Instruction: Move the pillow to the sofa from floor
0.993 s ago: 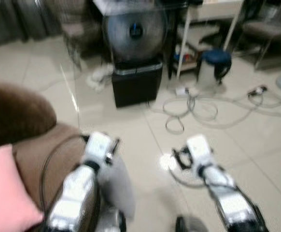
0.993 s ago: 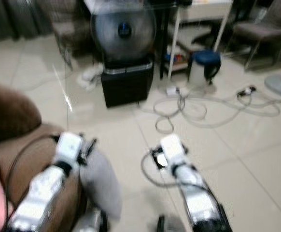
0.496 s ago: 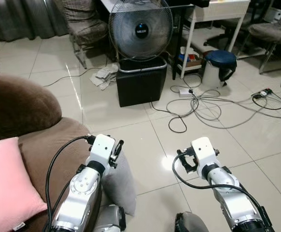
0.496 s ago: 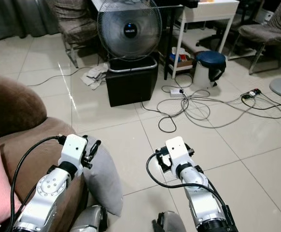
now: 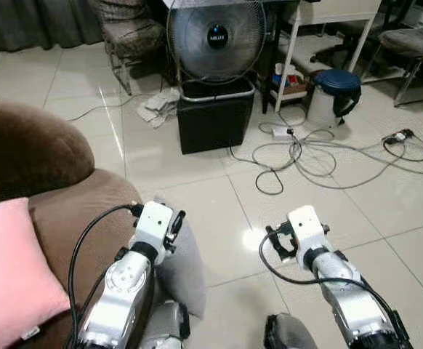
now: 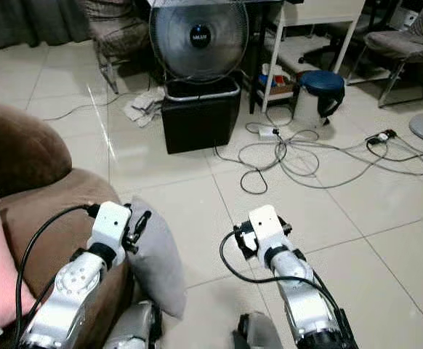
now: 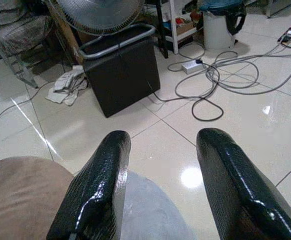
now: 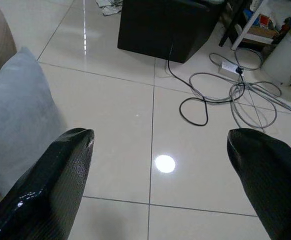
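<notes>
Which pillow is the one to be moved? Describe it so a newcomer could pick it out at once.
Start at the brown sofa on the robot's left. The grey pillow stands on the tiled floor, leaning against the sofa's front beside the left gripper. The pink pillow already lies on the sofa; this one is grey and on the floor.

Before you: plain grey pillow (image 6: 157, 254), brown sofa (image 5: 59, 211), pink cushion (image 5: 8, 276), glossy cream floor tiles (image 5: 197, 203), black box (image 5: 216, 120).

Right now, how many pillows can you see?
2. A grey pillow stands on the floor, leaning against the brown sofa. A pink pillow sits on the sofa. Others may be hidden.
</notes>
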Robot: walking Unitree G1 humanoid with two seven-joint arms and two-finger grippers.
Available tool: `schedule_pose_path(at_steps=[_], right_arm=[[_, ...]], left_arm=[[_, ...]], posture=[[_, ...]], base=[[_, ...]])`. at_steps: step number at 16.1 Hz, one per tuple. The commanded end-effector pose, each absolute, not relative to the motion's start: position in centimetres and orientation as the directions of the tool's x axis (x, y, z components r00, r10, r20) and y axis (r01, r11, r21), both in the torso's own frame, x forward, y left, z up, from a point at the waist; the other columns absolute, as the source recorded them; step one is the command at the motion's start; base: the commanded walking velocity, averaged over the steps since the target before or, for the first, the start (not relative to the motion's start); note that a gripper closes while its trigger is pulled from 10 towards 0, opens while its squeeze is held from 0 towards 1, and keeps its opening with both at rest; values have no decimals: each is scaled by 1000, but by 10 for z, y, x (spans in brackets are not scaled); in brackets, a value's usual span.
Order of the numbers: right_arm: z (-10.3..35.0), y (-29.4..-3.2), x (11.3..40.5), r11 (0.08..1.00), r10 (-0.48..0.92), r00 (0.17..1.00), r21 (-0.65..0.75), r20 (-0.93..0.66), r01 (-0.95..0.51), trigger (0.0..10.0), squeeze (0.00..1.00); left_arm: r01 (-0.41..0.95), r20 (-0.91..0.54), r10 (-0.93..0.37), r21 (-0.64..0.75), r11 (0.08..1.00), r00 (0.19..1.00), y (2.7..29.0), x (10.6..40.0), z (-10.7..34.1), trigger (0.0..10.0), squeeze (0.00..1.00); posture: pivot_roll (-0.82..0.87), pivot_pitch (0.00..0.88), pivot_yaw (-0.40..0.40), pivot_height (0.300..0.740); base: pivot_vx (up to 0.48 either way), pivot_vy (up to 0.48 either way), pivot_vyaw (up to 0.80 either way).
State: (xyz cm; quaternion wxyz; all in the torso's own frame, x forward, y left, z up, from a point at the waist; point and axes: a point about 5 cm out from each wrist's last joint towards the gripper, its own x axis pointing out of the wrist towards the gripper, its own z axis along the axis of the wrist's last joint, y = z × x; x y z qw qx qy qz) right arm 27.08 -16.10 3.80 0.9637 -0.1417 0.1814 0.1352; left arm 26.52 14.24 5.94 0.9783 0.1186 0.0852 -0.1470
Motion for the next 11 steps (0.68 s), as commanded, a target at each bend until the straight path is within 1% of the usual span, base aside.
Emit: schedule_pose_path(at_steps=[1, 3, 8, 11], right_arm=[[39, -160, 271, 928, 204, 901, -218, -383, -303, 10000, 0], [41, -160, 274, 932, 197, 905, -216, -376, -293, 10000, 0], [43, -165, 276, 941, 162, 919, -223, -360, -253, 10000, 0], [40, -172, 271, 947, 121, 918, -234, -377, -221, 10000, 0]], left_arm=[[301, -209, -257, 218, 928, 944, 146, 268, 60, 10000, 0], [305, -206, -261, 223, 926, 943, 146, 271, 62, 10000, 0], [320, -197, -278, 229, 920, 940, 144, 281, 66, 10000, 0], [337, -199, -296, 217, 916, 934, 140, 282, 65, 10000, 0]], posture=[[22, 0, 39, 606], [13, 0, 52, 594], [-11, 0, 73, 594], [-24, 0, 82, 594]], base=[[0, 0, 0], [0, 0, 0], [0, 0, 0], [0, 0, 0]])
